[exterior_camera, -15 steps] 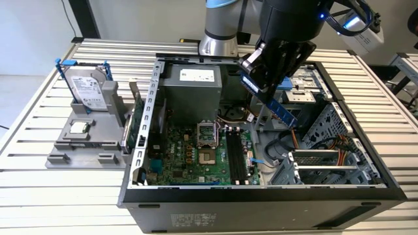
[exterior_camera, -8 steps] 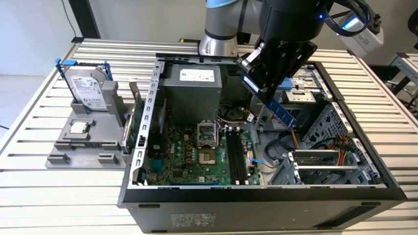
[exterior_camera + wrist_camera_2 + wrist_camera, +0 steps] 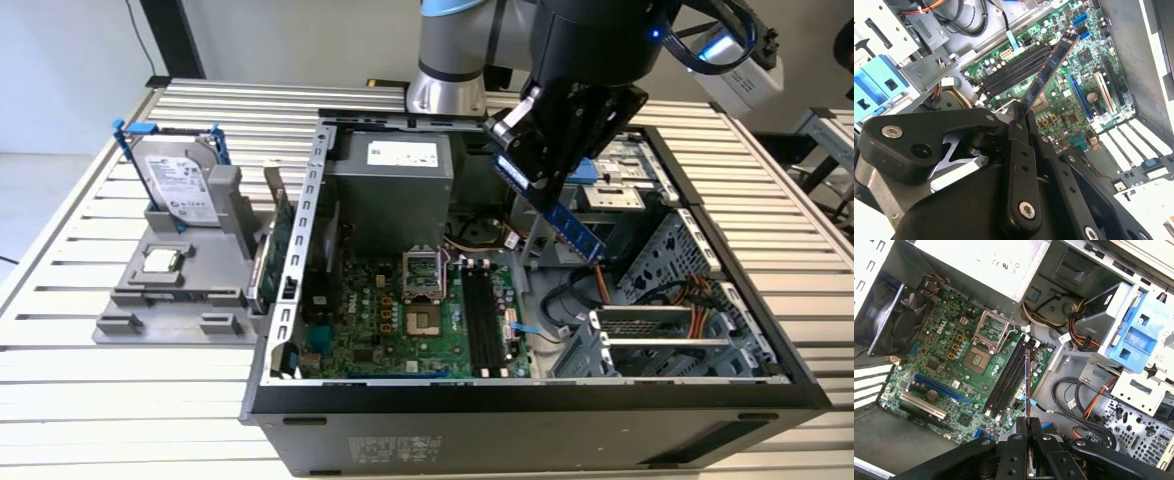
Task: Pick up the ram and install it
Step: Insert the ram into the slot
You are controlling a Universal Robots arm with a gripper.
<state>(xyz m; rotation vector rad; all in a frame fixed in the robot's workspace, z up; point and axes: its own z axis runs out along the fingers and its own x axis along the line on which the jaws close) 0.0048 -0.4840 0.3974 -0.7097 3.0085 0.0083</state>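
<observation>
Black metal fingers of the pincer (image 3: 525, 170) are pressed together near the middle of the ram (image 3: 574, 225), a slim, long, flat, dark blue-green memory stick, in the upper middle of the exterior view. The stick slopes down through the grip and hangs in the air over the open grey metal computer case (image 3: 315, 200), which lies on the pale slatted bench (image 3: 80, 400). In the first wrist view the ram (image 3: 1027, 385) shows edge-on as a thin line above the long black memory slots (image 3: 1006, 375) of the green motherboard (image 3: 944, 365), apart from them.

The stick is probably light and stiff, but thin and fragile. It would crack rather than bend, and its chips and contact edge are best left untouched. Clamping the flat faces near the middle can keep that edge free, though so long a lever could pivot in the grip under pressure.

The held middle is buried between the fingers. The contact edge and its notch cannot be made out, nor whether the slot latches stand open.
</observation>
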